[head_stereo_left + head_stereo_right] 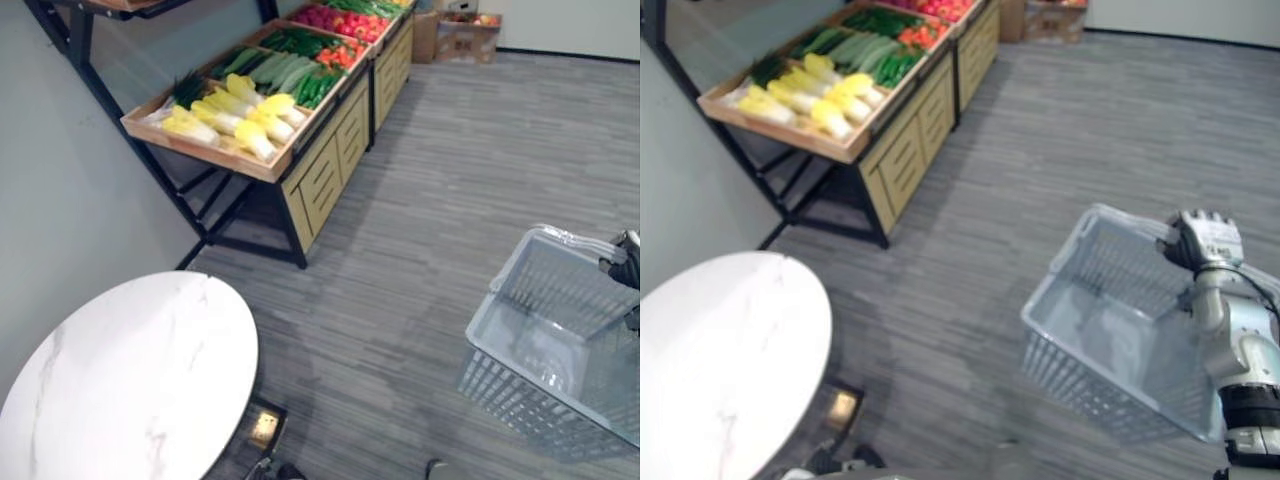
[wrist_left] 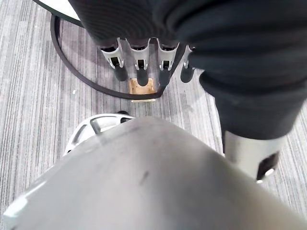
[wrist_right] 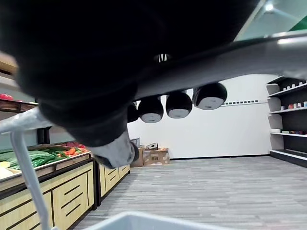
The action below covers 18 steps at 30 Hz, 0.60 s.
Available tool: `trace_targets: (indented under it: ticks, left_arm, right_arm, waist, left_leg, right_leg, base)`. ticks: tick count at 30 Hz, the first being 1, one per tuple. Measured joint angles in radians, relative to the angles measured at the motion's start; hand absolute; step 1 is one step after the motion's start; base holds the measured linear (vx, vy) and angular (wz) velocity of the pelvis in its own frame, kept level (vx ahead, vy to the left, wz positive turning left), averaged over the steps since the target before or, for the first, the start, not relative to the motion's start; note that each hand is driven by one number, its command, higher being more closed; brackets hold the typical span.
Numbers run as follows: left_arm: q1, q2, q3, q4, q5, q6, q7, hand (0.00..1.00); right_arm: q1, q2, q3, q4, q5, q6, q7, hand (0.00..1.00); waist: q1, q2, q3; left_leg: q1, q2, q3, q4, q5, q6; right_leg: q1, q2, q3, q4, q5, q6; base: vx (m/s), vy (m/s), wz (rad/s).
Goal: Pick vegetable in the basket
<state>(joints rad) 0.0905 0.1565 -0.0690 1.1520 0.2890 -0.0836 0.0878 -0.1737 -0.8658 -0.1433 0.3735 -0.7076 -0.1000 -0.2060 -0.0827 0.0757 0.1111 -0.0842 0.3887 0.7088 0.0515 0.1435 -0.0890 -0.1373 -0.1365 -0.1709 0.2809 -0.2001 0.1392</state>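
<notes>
Basket [image 1: 1090, 390] handle gripped in curled fingers of right hand [image 1: 1202, 240]; left hand [image 2: 140, 67] fingers straight, empty; vegetables [image 1: 240, 110] far from basket.

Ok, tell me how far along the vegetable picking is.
Done: the right hand is curled round the handle of the grey basket. In hand: just that basket, which looks empty. Left: everything else. The vegetables lie on the wooden stand across the floor, none picked, and the left hand hangs open, holding nothing.
</notes>
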Motion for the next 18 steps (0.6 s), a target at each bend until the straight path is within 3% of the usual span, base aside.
trace_targets:
  ticks: [3, 5, 11, 18]
  left_arm:
    - [0.002, -0.017, 0.02, -0.001, 0.0, -0.001, 0.002, 0.0]
    - [0.016, -0.033, 0.05, -0.011, -0.002, -0.001, 0.007, 0.0]
    - [0.024, -0.035, 0.059, -0.017, 0.001, -0.005, 0.006, 0.0]
    - [0.019, -0.029, 0.01, -0.021, 0.001, -0.023, -0.009, 0.0]
  right_arm:
    - [0.015, 0.0, 0.007, 0.012, -0.001, -0.002, 0.0, 1.0]
    - [0.033, 0.0, 0.03, 0.023, -0.003, -0.009, 0.007, 1.0]
    - [0.088, -0.004, 0.093, 0.033, -0.063, -0.057, 0.019, 1.0]
    - [0.09, -0.068, 0.223, 0.123, -0.118, -0.096, 0.049, 1.0]
  waist:
    - [-0.007, 0.018, 0.01]
    - [0.003, 0.023, 0.012]
    - [0.004, 0.024, 0.013]
    - [0.003, 0.043, 0.024]
  left_leg:
    - [-0.019, -0.071, -0.175, -0.018, -0.035, -0.031]
    - [-0.024, -0.153, -0.356, -0.008, -0.068, -0.046]
    - [-0.035, -0.221, -0.399, 0.054, -0.075, -0.044]
    - [-0.034, -0.221, -0.45, 0.006, -0.079, -0.049]
  right_leg:
    - [0.003, -0.023, 0.0, 0.003, 0.01, 0.005]
    - [0.002, -0.046, 0.033, 0.006, 0.021, 0.018]
    - [0.006, -0.109, 0.098, -0.044, 0.042, 0.054]
    - [0.02, -0.096, 0.097, -0.124, 0.097, 0.061]
  base:
    - [0.01, 0.049, -0.01]
    - [0.08, 0.097, -0.24]
    - [0.1, 0.084, -0.23]
    - [0.04, 0.032, -0.06]
